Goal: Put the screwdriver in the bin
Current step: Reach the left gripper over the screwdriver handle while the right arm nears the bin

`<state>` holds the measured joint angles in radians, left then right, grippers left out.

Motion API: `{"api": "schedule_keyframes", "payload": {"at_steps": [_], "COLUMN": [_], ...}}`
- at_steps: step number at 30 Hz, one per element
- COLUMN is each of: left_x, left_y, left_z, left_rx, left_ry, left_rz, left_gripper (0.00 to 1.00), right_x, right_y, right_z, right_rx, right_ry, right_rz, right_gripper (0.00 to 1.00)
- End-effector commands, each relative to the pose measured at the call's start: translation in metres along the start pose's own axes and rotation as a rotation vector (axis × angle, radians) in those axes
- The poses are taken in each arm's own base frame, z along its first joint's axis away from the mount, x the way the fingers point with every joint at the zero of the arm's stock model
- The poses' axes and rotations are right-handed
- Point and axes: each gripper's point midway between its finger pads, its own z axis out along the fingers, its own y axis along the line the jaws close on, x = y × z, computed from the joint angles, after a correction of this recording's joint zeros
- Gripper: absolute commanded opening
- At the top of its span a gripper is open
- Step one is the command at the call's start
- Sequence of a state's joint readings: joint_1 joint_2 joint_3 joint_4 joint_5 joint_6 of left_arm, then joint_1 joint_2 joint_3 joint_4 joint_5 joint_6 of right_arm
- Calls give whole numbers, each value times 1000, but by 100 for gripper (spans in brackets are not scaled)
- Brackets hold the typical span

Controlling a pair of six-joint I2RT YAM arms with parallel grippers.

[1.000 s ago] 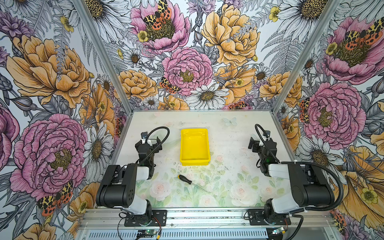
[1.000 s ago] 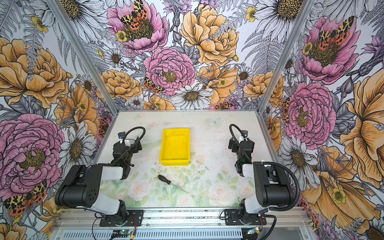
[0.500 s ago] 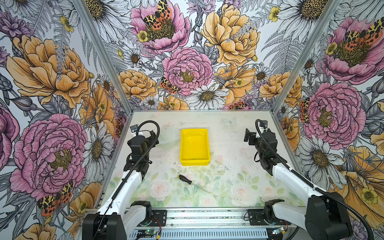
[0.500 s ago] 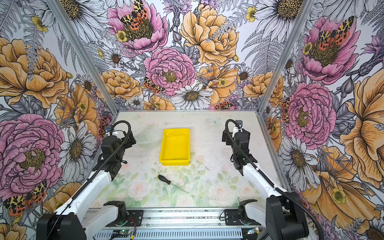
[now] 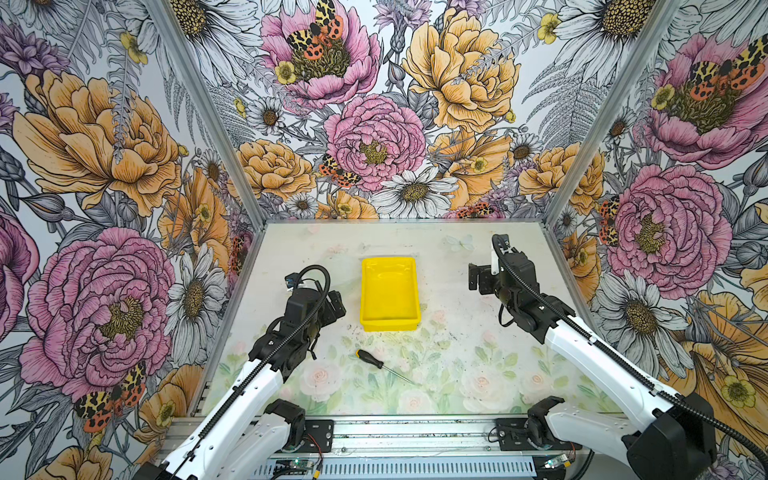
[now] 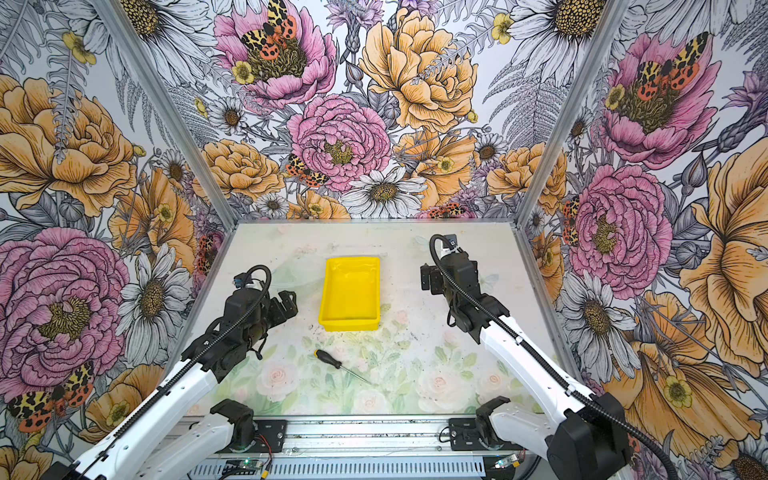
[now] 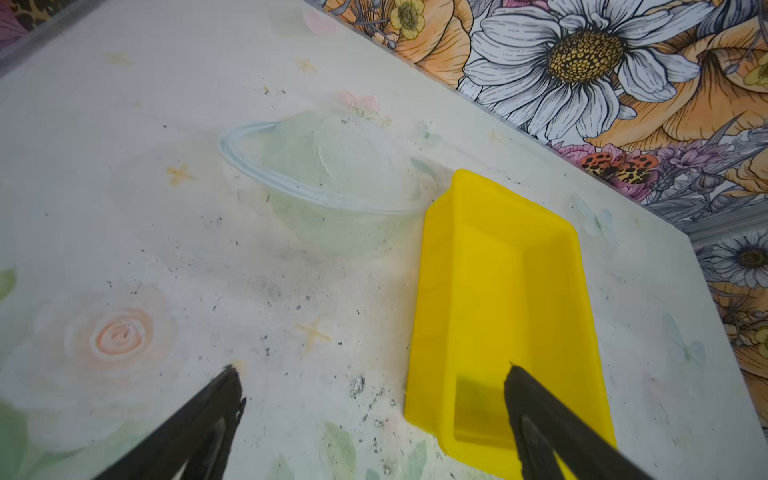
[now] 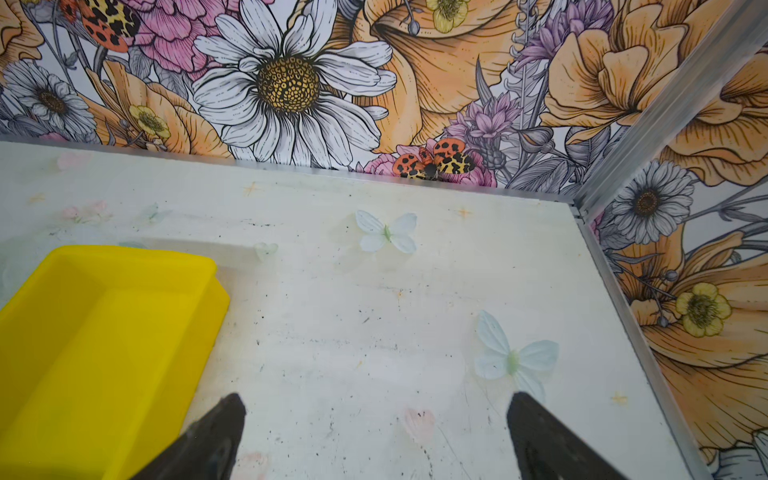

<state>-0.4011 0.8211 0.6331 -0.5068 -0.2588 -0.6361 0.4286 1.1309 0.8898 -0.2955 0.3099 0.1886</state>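
Both arms have stretched out from their folded rest. Now the left gripper and right gripper gape wide, holding nothing, ready to grab. The screwdriver lies to the right of the left gripper; the yellow bin sits just beside it.

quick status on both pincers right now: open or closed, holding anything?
Left pincer: open, holding nothing.
Right pincer: open, holding nothing.

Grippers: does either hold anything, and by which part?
Nothing: left gripper and right gripper stand open, empty; the black-handled metal screwdriver lies on the table.
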Motion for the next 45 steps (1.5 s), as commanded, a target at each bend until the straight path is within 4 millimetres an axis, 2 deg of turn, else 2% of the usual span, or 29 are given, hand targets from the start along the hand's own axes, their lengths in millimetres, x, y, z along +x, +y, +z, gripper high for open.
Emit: {"api": "schedule_keyframes", "payload": {"at_steps": [1,6,12,18,24,27,31,36,39,45], "left_x": [17,45,72,99,119,127,138,155,161,178], "left_y": [6,-2,-10,-16,-14,-14,-17,-28,-33,-43], "left_z": [-12,-21,-26,-20,-18,-14,-7,-5,0,14], "left_rx": [-65,-74,-86,-122,-162,-191,-223,-235,-252,-260], "left_ry": [68,140,208,279,286,307,355,420,444,492], "left_rz": [-54,-82,-142,-149,-207,-206,-143,-109,-66,-58], "left_gripper": [99,99,99,99,98,98,97,97,97,96], "right_x": [-2,4,5,4,16,16,25,29,31,43], "right_y": [16,36,60,72,78,91,114,131,132,121], "right_z": [-1,5,2,-12,-21,-32,-46,-47,-50,-50], "right_rx": [-73,-157,-239,-310,-364,-439,-543,-626,-639,-604], "right_ry": [30,95,101,75,85,72,52,61,67,96], "right_rz": [-13,-94,-134,-177,-161,-175,-293,-284,-265,-212], "right_gripper": [100,99,100,100,99,99,99,99,100,100]}}
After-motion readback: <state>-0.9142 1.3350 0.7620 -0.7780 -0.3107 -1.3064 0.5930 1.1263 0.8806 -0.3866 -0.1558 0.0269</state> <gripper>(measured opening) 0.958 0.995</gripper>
